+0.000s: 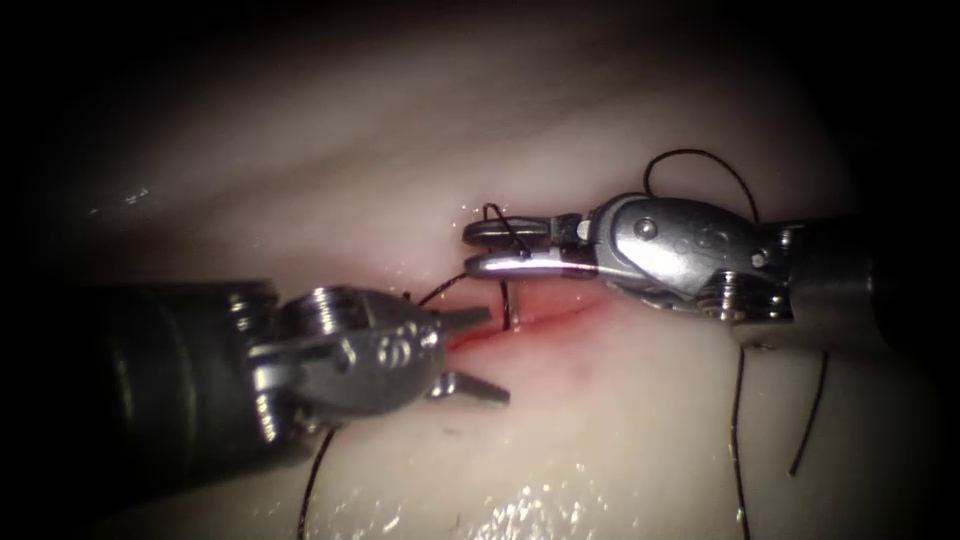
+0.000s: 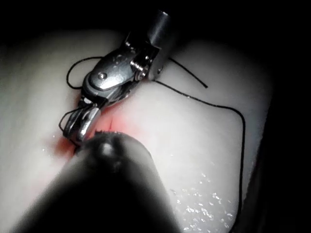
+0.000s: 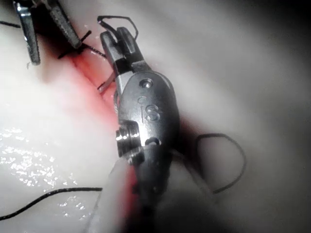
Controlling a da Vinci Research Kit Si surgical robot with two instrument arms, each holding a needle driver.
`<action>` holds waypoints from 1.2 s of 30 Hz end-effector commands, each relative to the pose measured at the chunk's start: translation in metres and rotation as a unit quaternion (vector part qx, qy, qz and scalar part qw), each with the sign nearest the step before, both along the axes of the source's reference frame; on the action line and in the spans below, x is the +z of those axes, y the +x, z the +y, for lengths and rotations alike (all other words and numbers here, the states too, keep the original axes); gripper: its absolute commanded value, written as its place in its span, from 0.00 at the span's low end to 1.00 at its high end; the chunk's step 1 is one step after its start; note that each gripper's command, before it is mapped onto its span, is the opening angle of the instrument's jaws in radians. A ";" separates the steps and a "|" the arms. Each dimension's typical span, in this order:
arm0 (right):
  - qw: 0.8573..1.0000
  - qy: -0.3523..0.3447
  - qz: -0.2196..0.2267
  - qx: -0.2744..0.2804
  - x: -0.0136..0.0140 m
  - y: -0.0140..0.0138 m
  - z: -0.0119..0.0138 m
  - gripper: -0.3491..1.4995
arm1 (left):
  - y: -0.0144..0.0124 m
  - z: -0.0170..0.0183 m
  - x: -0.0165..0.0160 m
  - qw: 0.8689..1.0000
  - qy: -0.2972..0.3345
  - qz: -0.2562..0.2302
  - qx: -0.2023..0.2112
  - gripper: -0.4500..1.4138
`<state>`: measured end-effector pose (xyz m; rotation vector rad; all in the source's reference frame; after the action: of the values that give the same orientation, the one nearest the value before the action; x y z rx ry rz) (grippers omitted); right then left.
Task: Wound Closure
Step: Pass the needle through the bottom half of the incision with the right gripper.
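Thread looped over the right tool's jaws above the cut; a needle in the jaws.

The thread (image 1: 497,222) is seen looped over the tips of the right tool (image 1: 497,248), whose jaws are nearly closed, and the needle is run down from them into the cut (image 1: 540,318) in the tissue (image 1: 620,420), where red fluid (image 1: 560,300) is spread. Whether the thread is actually gripped cannot be told. The left tool (image 1: 478,352) is held at the cut's left end, jaws parted and empty, a strand passing just beside the upper jaw.
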<state>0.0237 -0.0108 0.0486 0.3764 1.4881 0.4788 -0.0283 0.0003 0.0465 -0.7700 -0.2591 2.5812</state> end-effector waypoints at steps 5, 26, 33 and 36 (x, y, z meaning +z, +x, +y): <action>1.000 0.008 -0.004 -0.011 0.0006 0.0007 0.0003 0.00 | -0.0018 -0.0024 -0.0010 1.000 -0.014 0.008 0.005 0.39; 0.981 0.194 -0.014 -0.010 0.0012 0.0015 0.0014 0.00 | -0.0028 -0.0050 0.0056 1.000 -0.018 -0.017 0.012 0.34; 0.976 0.211 -0.019 -0.048 0.0017 0.0017 0.0002 0.00 | -0.0024 -0.0055 0.0047 1.000 -0.015 -0.019 0.014 0.34; 0.976 0.209 -0.015 -0.062 0.0021 0.0018 -0.0006 0.00 | -0.0023 -0.0058 0.0040 1.000 -0.013 -0.020 0.015 0.34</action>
<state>0.0247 -0.0113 0.0502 0.7826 1.3176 0.7015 -0.0301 -0.0055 0.0497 -0.8348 -0.2501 2.6036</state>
